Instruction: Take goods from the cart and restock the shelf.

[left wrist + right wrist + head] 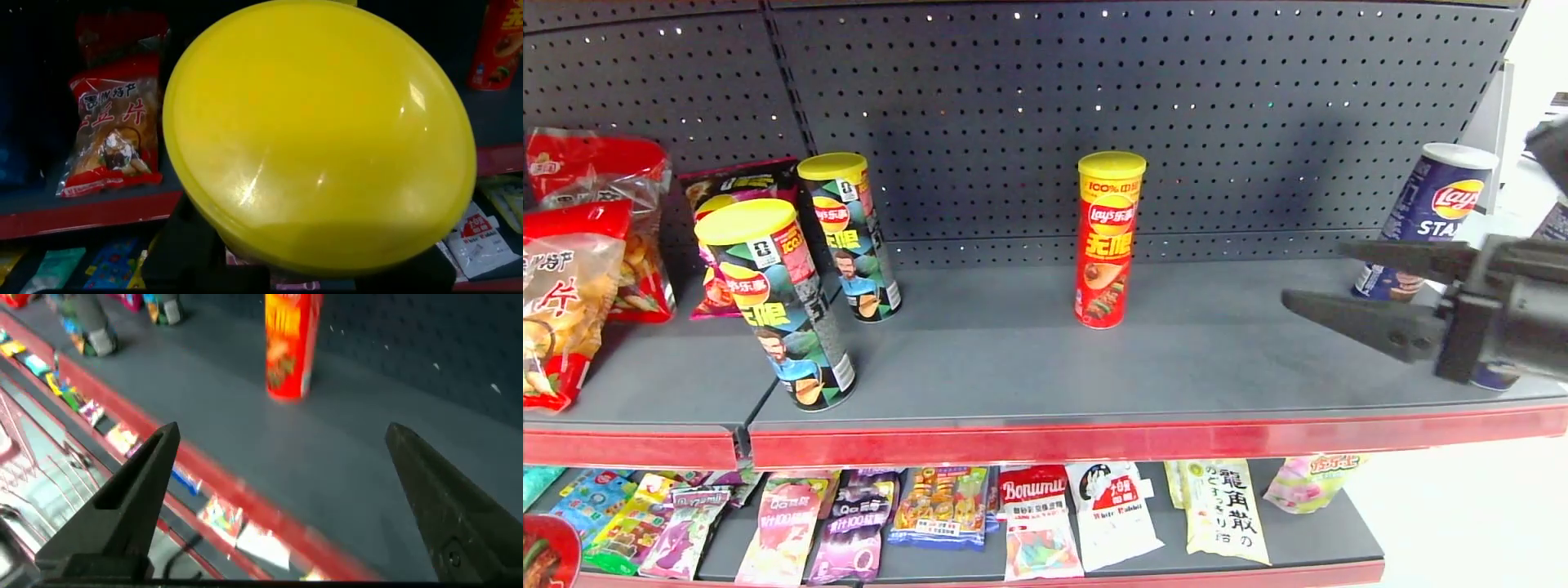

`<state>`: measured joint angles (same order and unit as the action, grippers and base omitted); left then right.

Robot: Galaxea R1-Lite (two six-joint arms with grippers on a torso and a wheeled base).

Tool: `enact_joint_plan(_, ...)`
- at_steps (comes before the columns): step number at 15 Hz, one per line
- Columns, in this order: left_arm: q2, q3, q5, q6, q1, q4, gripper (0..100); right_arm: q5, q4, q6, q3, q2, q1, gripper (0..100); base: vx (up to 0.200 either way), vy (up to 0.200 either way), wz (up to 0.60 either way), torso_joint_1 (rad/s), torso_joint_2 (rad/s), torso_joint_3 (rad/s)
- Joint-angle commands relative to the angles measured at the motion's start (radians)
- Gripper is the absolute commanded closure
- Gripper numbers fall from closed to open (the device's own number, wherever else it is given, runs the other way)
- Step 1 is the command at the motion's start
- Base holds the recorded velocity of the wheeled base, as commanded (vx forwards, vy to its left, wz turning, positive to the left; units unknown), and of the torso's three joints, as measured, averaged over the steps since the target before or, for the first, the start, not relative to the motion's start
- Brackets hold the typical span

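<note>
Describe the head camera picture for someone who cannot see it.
A tall red chip can with a yellow lid stands upright on a grey metal shelf. The robot's open black right hand hovers at the right; two dark yellow-lidded cans stand left.

On the shelf (1045,359), the front can (776,302) and the rear can (849,237) stand left of the middle can (1107,239), snack bags (572,269) farther left, the end can (1429,220) to its right, packets (1037,523) on the lower shelf (1307,539) beneath.

A round, glossy yellow lid (319,135) sits close up; behind it a red snack bag (114,135) stands on a red-edged shelf (98,214). A red can (497,45) stands farther along; small packets (482,241) lie below.
</note>
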<state>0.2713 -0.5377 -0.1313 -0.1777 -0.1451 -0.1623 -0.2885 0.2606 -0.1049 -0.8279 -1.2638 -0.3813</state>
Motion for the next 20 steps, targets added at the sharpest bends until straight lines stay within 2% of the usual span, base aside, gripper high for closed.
enact_joint_plan(1,0.008,0.002,-0.001,0.003,-0.001,0.000,100,-0.020,0.043,0.011,-0.241,-0.347,0.009,0,0.000,0.000,0.00,0.000,0.00,0.000)
enact_joint_plan(6,0.020,0.007,-0.001,0.041,-0.002,0.000,100,-0.057,0.045,0.013,-0.381,-0.511,0.022,0,0.000,0.000,0.00,0.000,0.00,0.000)
enact_joint_plan(11,0.020,0.018,-0.001,0.043,-0.002,0.000,100,-0.072,0.046,0.013,-0.501,-0.608,0.009,0,0.000,0.000,0.00,0.000,0.00,0.000)
enact_joint_plan(16,0.020,0.015,-0.002,0.041,-0.002,0.000,100,-0.092,0.048,0.011,-0.522,-0.625,-0.030,0,0.000,0.000,0.00,0.000,0.00,0.000)
enact_joint_plan(20,0.020,0.018,-0.002,0.043,-0.002,0.000,100,-0.090,0.048,0.011,-0.625,-0.694,-0.038,0,0.000,0.000,0.00,0.000,0.00,0.000)
